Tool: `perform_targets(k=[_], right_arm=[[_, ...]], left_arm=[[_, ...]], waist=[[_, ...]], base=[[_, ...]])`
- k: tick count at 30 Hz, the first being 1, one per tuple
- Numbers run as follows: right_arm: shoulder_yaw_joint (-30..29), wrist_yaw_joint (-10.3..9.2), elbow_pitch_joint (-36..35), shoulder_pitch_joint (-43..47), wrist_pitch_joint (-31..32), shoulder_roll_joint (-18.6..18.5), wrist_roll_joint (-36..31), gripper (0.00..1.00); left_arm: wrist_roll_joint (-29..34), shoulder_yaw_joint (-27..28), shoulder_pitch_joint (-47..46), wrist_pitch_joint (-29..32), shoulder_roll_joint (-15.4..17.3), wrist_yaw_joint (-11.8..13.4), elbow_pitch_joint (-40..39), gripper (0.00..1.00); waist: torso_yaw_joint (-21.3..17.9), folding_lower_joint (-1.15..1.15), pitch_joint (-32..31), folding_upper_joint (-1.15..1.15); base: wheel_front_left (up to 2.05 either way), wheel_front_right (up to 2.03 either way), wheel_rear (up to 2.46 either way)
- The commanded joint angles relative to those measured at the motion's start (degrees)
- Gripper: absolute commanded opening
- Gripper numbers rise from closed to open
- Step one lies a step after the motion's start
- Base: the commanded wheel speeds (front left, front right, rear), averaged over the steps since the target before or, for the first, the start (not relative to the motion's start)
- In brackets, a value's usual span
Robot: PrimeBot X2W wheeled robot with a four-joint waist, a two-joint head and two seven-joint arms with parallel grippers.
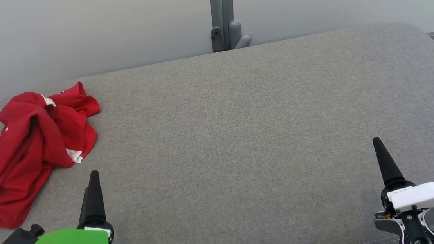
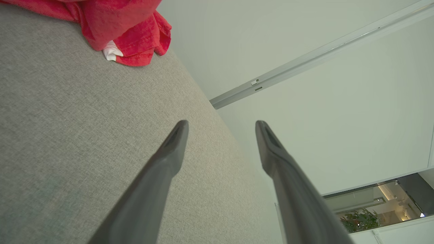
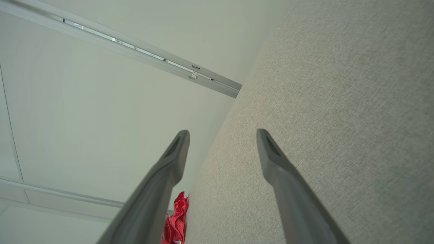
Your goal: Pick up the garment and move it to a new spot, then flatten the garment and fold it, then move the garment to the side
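Grey fabric surface (image 1: 241, 135), pale wall (image 1: 75, 32)

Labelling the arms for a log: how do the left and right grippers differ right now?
The left gripper wears a green cover, the right gripper a white cover. The left gripper is near the red garment; the right gripper is far from it. Both are open and empty.

The light is bright, soft and even over the whole scene. The red garment (image 1: 27, 154) throws only a thin shadow on the grey surface (image 1: 241, 135). In the wrist views the fingers (image 2: 152, 189) look blurred near the bottom edge.
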Motion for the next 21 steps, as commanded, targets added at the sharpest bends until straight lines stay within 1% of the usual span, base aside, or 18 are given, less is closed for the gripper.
perform_targets(k=[1,10,18,21], right_arm=[[0.0,0.02,-1.2,-0.3,-0.4,-0.4,-1.1,1.00],[2.1,0.03,-3.7,0.7,-2.4,-0.4,-14.2,1.00],[3.1,0.03,-5.0,1.5,-3.7,-0.4,-22.4,1.00],[3.3,0.03,-5.1,1.7,-4.1,-0.4,-24.2,1.00]], left_arm=[[1.1,-0.2,-0.2,-0.5,0.4,0.2,-1.1,1.00],[16.4,-2.5,0.5,-2.6,0.4,1.6,-3.0,1.00],[24.1,-3.3,1.2,-4.2,0.5,2.9,-3.4,1.00],[25.7,-3.4,1.5,-4.6,0.5,3.2,-3.4,1.00]], waist=[[0.0,0.00,0.0,0.15],[0.0,0.00,0.0,0.20],[0.0,0.00,0.0,0.23],[0.0,0.00,0.0,0.24]], base=[[0.00,0.00,0.00],[0.00,0.00,0.00],[0.00,0.00,0.00],[0.00,0.00,0.00]])
